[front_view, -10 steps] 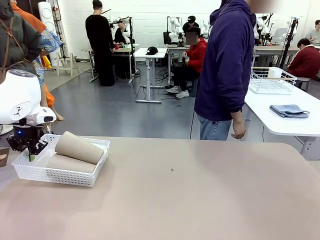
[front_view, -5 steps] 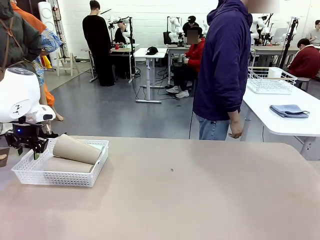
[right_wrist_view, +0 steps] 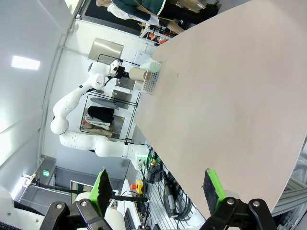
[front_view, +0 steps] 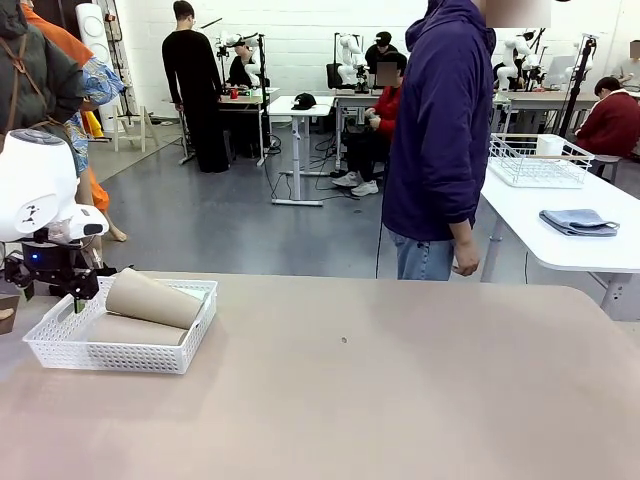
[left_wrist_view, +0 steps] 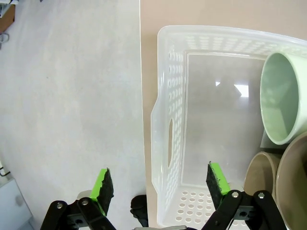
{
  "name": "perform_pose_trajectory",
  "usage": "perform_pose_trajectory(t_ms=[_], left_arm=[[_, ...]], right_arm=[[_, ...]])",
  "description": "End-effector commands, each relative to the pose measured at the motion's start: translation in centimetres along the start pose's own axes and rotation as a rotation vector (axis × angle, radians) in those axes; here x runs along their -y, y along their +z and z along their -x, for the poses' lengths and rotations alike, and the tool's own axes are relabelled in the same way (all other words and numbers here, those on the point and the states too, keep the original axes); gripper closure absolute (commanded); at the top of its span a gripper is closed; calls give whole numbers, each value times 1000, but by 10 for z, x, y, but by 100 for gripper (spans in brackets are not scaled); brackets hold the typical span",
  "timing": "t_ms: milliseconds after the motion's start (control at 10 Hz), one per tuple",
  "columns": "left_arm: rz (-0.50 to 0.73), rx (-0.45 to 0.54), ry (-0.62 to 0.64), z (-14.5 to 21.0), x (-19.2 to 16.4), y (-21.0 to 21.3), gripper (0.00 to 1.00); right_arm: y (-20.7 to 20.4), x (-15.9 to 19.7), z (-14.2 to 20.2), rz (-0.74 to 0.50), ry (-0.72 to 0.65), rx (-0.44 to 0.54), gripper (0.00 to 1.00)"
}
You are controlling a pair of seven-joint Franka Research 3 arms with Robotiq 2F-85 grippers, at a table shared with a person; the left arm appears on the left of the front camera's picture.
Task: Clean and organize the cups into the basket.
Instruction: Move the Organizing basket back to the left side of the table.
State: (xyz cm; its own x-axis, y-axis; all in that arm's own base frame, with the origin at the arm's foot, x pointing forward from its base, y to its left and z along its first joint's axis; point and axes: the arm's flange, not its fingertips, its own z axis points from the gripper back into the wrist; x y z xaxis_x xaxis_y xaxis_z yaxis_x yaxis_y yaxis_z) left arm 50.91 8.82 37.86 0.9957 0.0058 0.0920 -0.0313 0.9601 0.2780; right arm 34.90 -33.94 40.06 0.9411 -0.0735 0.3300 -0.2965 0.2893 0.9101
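Note:
The white basket (front_view: 60,350) sits at the table's left end. Two tan cups lie on their sides in it, one (front_view: 155,298) resting on top of the other (front_view: 135,330). My left gripper (front_view: 50,290) hovers open just above the basket's left end. In the left wrist view its fingers (left_wrist_view: 217,177) straddle the basket's end wall (left_wrist_view: 169,120) with its handle cutout. A mint green cup (left_wrist_view: 283,98) lies inside with its mouth toward the camera, beside the tan cups (left_wrist_view: 261,175). My right gripper (right_wrist_view: 158,187) stands open and holds nothing, high off the table's edge, with the basket (right_wrist_view: 151,76) far off.
A person in a dark blue hoodie (front_view: 440,140) stands at the table's far side, hands down. A white side table (front_view: 570,255) at the right carries a wire basket (front_view: 540,160) and a folded cloth (front_view: 578,222). Bare tabletop (front_view: 380,390) stretches right of the basket.
My left gripper has risen a little from the basket's left end and its jaws have spread. The basket is still at the table's left end. The person has shifted a bit to the left.

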Motion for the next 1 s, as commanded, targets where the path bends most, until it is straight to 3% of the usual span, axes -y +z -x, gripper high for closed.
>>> perform_pose_trajectory(t_ms=[0, 200, 300, 500, 900], left_arm=[[8, 14, 2, 6, -3, 3, 0], [22, 50, 26, 15, -5, 16, 0], [47, 94, 102, 27, -9, 36, 0], [29, 247, 227, 78, -9, 89, 0], [96, 448, 269, 164, -3, 155, 0]], right_arm=[[-2, 0, 1, 8, 0, 9, 0], [-2, 0, 1, 8, 0, 9, 0], [-2, 0, 1, 8, 0, 9, 0], [-2, 0, 1, 8, 0, 9, 0], [-2, 0, 1, 8, 0, 9, 0]])
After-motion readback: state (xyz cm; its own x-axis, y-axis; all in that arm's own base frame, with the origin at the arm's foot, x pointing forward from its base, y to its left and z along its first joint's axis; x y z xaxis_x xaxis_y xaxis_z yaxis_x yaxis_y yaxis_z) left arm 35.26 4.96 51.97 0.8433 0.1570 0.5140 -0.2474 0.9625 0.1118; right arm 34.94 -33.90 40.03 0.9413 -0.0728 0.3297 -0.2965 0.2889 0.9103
